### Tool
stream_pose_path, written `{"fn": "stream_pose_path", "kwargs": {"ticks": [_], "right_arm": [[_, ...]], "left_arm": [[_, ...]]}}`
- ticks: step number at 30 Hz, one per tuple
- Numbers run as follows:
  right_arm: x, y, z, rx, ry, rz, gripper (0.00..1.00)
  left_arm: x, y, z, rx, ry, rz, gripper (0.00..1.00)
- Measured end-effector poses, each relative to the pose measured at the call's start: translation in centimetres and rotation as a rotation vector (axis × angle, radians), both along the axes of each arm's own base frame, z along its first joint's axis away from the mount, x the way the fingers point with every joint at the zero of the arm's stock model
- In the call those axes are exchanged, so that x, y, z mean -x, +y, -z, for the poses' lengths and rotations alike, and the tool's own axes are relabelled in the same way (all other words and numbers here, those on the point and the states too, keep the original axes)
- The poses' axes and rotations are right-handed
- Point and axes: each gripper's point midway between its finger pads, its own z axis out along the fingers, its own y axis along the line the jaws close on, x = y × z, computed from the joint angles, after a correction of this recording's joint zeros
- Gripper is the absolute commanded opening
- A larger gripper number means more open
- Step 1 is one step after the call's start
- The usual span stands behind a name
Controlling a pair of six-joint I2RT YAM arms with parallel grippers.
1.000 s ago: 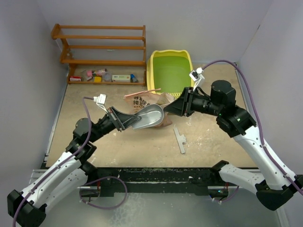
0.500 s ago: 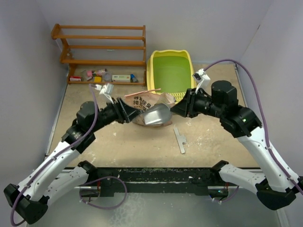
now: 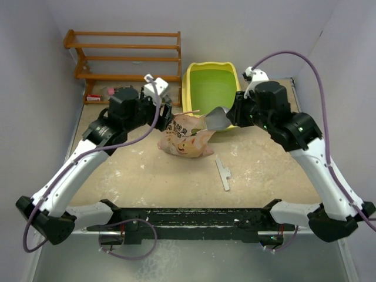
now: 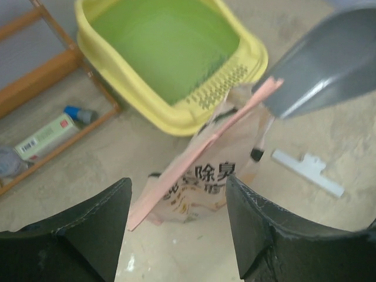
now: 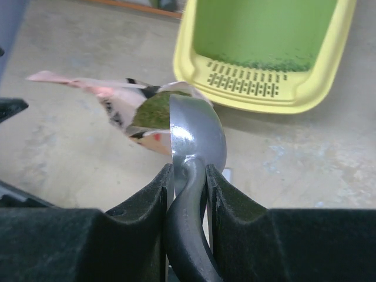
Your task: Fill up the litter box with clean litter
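Two failure modes are being flagged.

Status: the left gripper (image 4: 177,185) is being held high over the bag (image 4: 197,188), jaws standing wide apart with nothing between them, so the bag is not being steadied by anything. The right gripper (image 5: 188,176) is being closed narrowly on the handle of the grey scoop (image 5: 197,138), with the bowl being pointed toward the bag's open mouth. The box is sitting at the far side of the table (image 3: 147,176), just right of the wooden rack (image 3: 126,59), with the bag lying just in front of its slotted lip. The basin is reading almost bare green, with only a thin band of specks by the lip. Clean litter is being made out in the bag's mouth. Whether the scoop is loaded cannot be told.

1. Spill short of the box: the bowl is being carried around the near lip, not over the basin. If it is tipped early, granules are likely being dropped on the table or through the slots.
2. Scoop twist: the handle is rounded and is being pinched close to the bowl, so under load it may be rotated in the jaws.
3. Bag upset: it is crumpled and unsupported, with its pink mouth strip sticking up beside the scoop. A snag there is likely being followed by tipping.
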Motion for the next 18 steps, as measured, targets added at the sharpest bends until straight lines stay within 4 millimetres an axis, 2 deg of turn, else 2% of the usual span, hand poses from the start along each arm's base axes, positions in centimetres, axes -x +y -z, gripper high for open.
{"fn": "stream_pose_path", "kwargs": {"ticks": [3,6,12,18], "right_arm": [[-1.9,0.0,2.1,0.081,0.038,0.031,0.0],[-3.2,0.3,3.7,0.134,0.068,0.042,0.0],[-4.1,0.8,4.0,0.155,0.072,0.032,0.0],[-4.1,0.8,3.9,0.151,0.073,0.027,0.0]], "left_arm": [[-0.5,-0.3,4.0,-0.121,0.08,0.034,0.69],[-0.4,0.0,6.3,-0.194,0.108,0.056,0.69],[-0.2,1.0,6.6,-0.274,0.042,0.077,0.72],[-1.5,1.8,6.8,-0.344,-0.031,0.049,0.73]]}}
